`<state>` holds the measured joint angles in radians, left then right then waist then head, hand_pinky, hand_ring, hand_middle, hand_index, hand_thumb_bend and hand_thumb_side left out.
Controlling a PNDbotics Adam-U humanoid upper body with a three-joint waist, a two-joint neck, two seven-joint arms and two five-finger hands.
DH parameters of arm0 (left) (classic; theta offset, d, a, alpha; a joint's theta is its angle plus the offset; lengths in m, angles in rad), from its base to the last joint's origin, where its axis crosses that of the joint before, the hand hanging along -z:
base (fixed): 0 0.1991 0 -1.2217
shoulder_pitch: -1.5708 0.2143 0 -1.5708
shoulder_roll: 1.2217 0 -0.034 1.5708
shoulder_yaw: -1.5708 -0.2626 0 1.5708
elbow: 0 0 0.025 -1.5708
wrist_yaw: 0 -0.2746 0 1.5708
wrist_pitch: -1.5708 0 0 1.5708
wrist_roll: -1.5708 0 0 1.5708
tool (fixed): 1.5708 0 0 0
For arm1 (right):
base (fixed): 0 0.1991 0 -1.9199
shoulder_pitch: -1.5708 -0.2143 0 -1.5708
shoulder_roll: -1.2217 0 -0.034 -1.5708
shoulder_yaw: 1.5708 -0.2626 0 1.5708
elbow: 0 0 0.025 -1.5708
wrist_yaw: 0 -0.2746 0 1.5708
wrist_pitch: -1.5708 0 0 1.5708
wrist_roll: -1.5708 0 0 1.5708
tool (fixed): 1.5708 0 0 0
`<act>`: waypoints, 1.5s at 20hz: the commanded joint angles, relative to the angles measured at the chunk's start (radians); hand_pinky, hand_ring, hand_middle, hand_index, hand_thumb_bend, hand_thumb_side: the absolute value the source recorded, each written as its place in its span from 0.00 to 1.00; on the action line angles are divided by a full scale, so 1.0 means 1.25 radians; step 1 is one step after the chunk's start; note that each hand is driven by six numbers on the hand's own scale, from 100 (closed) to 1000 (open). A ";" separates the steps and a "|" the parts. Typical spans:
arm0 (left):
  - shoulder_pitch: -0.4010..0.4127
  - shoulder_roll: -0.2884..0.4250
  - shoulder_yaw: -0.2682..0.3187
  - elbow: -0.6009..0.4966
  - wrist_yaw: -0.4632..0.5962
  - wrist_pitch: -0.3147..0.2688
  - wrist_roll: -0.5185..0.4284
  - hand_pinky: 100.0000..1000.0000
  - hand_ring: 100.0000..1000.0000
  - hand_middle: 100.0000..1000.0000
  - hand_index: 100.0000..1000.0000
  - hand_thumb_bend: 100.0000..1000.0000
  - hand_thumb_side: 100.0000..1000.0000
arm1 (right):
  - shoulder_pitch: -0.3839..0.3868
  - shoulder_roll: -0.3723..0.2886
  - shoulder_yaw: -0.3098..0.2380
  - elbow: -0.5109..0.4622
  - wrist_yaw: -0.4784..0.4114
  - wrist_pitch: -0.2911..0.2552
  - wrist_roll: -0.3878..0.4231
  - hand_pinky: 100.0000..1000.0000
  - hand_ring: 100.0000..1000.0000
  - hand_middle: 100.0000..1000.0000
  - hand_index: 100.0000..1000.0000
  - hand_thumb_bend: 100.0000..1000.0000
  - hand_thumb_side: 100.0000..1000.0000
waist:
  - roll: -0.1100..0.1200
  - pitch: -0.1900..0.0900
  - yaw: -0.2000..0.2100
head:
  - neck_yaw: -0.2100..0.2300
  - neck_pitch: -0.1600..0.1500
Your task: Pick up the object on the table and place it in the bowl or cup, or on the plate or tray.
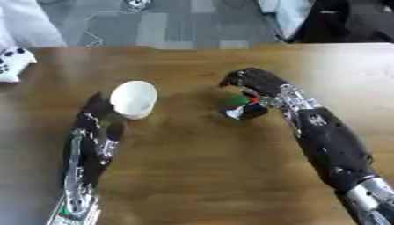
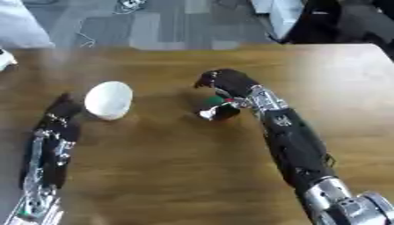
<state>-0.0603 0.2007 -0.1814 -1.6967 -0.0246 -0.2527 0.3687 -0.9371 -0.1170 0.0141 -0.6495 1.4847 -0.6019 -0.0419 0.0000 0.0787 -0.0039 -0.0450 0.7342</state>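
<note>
**Right hand at the small object, cup waiting on the left**

Scene: wooden table [image 1: 200, 176]. A white cup [image 1: 134, 99] sits left of centre, standing upright with its mouth up. No plate or tray is visible.

Task object: a small object [image 1: 238, 107] with green, red and silvery-white patches, right of centre, well apart from the cup. Its shape cannot be made out.

Right hand [image 1: 254, 85]: comes in from the right, bent over the object with fingers curled down towards it. The object shows just beneath the palm and is not yet pinched between thumb and fingers. Whether it has left the tabletop cannot be told.

Left hand [image 1: 98, 115]: is held above the table with fingers straight and relaxed, fingertips just beside the cup's near wall, possibly touching it.

Step in hand (judgement): moving in to grasp before lift. Task is at an early stage, since the object is not yet in the cup.

Notes for doing it well:
- Confirm that thumb and fingers oppose each other across the object's body before raising.
- Lift straight up first, then travel left.
- If the cup gets tipped, the left hand is well placed to steady or right it.
- Release only once the object is over the cup's mouth; the cup may tip if nudged.
</note>
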 commanded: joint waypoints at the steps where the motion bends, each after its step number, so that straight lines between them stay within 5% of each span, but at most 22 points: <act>1: -0.005 -0.002 0.006 -0.013 -0.001 0.000 0.005 1.00 0.83 0.91 0.79 0.64 0.62 | -0.008 -0.008 -0.006 -0.003 -0.011 -0.014 0.018 0.77 0.71 0.70 0.83 0.50 0.64 | 0.005 -0.007 0.001 | -0.016 0.004; 20: 0.000 -0.012 0.010 -0.018 -0.004 0.000 0.005 1.00 0.83 0.91 0.78 0.65 0.63 | -0.014 -0.039 -0.034 0.028 -0.047 -0.039 0.069 0.80 0.68 0.67 0.80 0.50 0.63 | 0.020 0.003 0.005 | -0.034 0.007; 23: -0.001 -0.013 0.010 -0.018 -0.004 0.000 0.005 1.00 0.83 0.91 0.78 0.65 0.63 | -0.010 -0.040 -0.036 0.026 -0.054 -0.037 0.057 0.69 0.50 0.55 0.76 0.45 0.50 | 0.020 0.005 0.006 | -0.031 0.006; 27: -0.003 -0.014 0.010 -0.018 -0.003 -0.001 0.005 1.00 0.83 0.91 0.78 0.65 0.63 | -0.007 -0.040 -0.035 0.024 -0.047 -0.017 0.011 0.43 0.19 0.20 0.61 0.26 0.30 | 0.019 0.007 0.008 | -0.031 0.004; 30: -0.004 -0.014 0.010 -0.018 -0.003 -0.001 0.005 1.00 0.83 0.90 0.78 0.65 0.63 | -0.006 -0.038 -0.036 0.031 -0.054 -0.010 -0.024 0.31 0.07 0.04 0.56 0.16 0.30 | 0.019 0.008 0.009 | -0.031 0.003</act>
<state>-0.0564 0.1828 -0.1752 -1.6972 -0.0263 -0.2522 0.3730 -0.9309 -0.1507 -0.0263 -0.6024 1.4224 -0.6183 -0.0526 0.0228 0.0981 0.0069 -0.0792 0.7429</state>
